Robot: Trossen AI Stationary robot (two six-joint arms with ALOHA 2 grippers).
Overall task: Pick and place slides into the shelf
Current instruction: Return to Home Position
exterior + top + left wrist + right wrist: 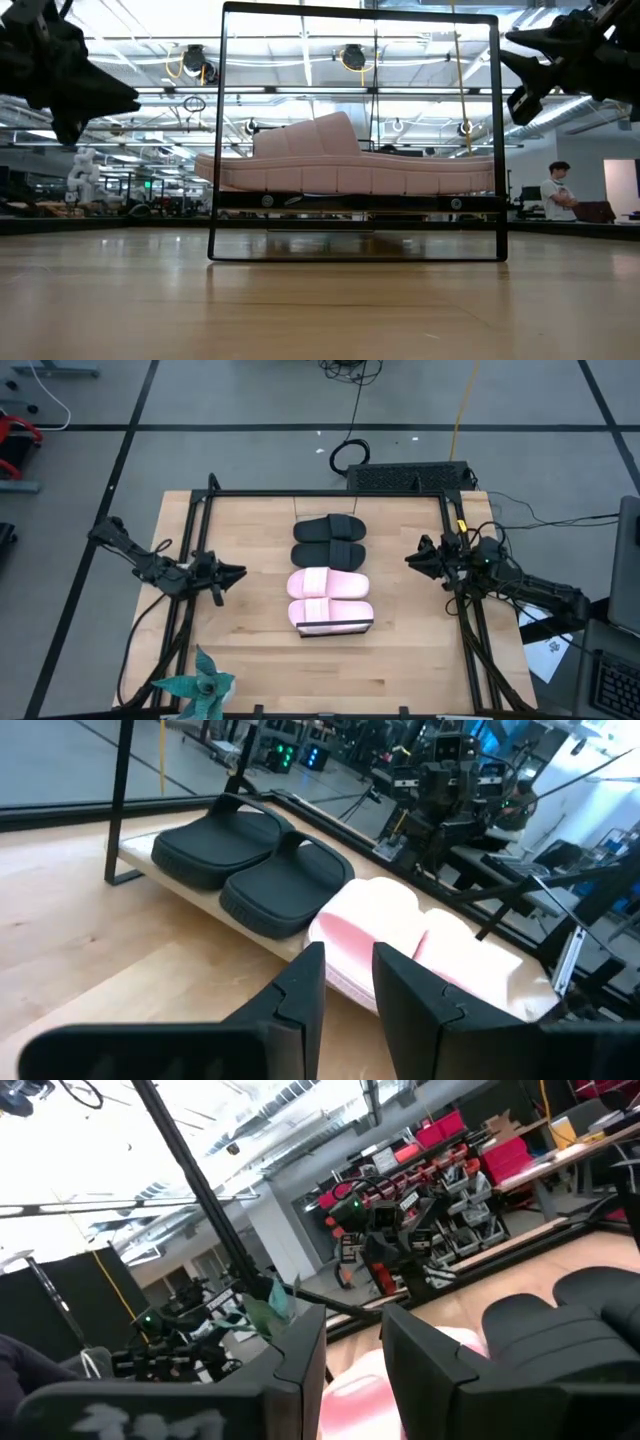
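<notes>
1. High view: all four slides sit in a row on the shelf [336, 631]. The black pair [329, 541] is at its far end and the pink pair [330, 598] at its near end, side by side and touching. The left gripper [240, 572] hangs off the shelf's left side and the right gripper [408, 560] off its right. Both point at the shelf, well apart from it, and neither carries anything.
2. Low view: a pink slide [345, 160] lies flat on the shelf board inside the dark frame [215, 130]. The left gripper [130, 98] is up by the frame's upper left corner and the right gripper [512, 68] by its upper right. Neither touches it.
3. Left wrist view: the left fingers [300, 990] are parted just a crack, with nothing between them. Past them the black pair [250, 860] and the pink pair [400, 925] lie on the shelf.
4. Right wrist view: same deal. The right fingers [295, 1355] have a narrow gap and grip nothing, with pink showing through the gap and the black slides [570, 1330] beside it.
</notes>
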